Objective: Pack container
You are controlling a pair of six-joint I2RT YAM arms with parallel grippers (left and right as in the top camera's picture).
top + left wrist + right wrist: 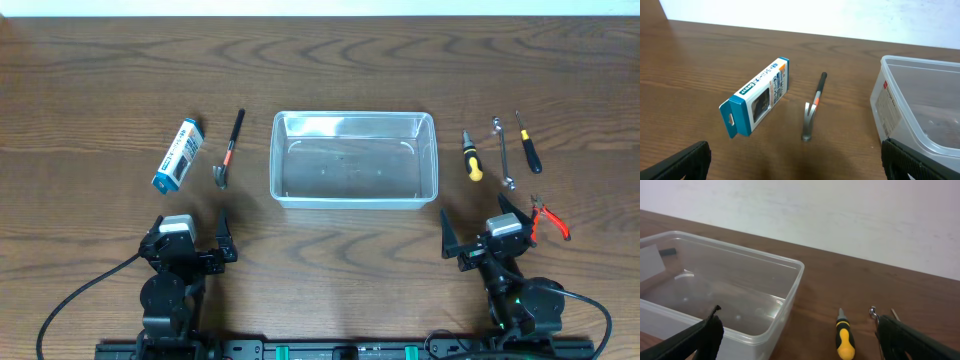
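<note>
Left gripper point(192, 221) and right gripper point(476, 211) hang spread, empty; the container point(355, 200) looks light, stiff, slippery, best pinched at its rim

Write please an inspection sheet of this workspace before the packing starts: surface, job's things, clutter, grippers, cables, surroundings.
Surface: dark wooden table, no spills seen.
Job's things: clear plastic container at centre, upright, nothing seen inside. Left of it: blue-and-white box, small hammer. Right of it: yellow-and-black screwdriver, wrench, black-handled screwdriver, red-handled pliers.
Clutter: nothing seen.
Grippers: left gripper and right gripper open, holding nothing, near the front edge.
Cables: black cable loops from the left arm's gripper, another from the right's.
Surroundings: white wall beyond the far edge.
</note>
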